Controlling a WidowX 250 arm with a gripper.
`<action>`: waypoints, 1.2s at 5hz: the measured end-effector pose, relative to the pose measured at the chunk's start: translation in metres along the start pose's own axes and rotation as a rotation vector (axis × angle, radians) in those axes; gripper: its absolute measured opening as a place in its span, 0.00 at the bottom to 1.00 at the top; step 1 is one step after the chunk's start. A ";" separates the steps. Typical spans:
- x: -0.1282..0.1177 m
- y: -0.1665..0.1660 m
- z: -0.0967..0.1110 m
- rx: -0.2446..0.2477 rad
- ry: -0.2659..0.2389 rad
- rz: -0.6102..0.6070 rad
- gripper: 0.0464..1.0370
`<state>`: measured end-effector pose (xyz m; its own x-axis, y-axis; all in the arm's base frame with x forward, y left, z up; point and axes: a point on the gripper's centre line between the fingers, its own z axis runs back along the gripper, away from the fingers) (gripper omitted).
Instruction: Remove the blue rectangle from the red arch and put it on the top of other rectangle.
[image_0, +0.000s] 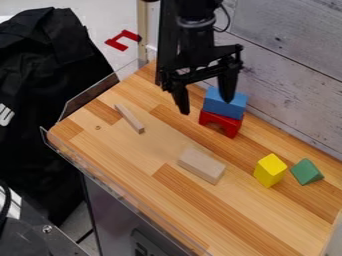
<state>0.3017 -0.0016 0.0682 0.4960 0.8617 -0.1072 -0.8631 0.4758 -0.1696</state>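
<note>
Camera view: the jaws stand spread, with nothing pinched between them, as the gripper hangs over the far side of the table. One jaw overlaps the blue block in the picture; the other stands off to its left, over bare wood. Whether either touches the block, I cannot tell. The blue block lies on top of the arch, so the removal is not done, and neither is the placing. The task looks to be at its very start, with the gripper near its target but no hold taken. What is left is the whole chain: get the jaws on either side of the blue block, close them, lift it off without dragging the arch along, carry it over, set it down and let go. The other rectangle is most likely the wood block, lying flat toward the near side with its top free. A stick lies to the left, but it looks too narrow to be a good seat. Farther right are the yellow block and, just beside it, the green block. Counted on the table: one blue, one arch, one wood block, one stick, one yellow, one green, six pieces in all. One more red piece lies beyond the table's far left corner.
</note>
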 end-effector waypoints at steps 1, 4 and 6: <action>0.009 0.001 0.007 -0.001 -0.108 0.157 0.96; 0.008 -0.020 0.010 -0.004 -0.120 0.100 0.96; 0.015 -0.034 -0.004 0.004 -0.117 0.304 0.96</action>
<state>0.3390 -0.0052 0.0682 0.2019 0.9786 -0.0392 -0.9704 0.1945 -0.1433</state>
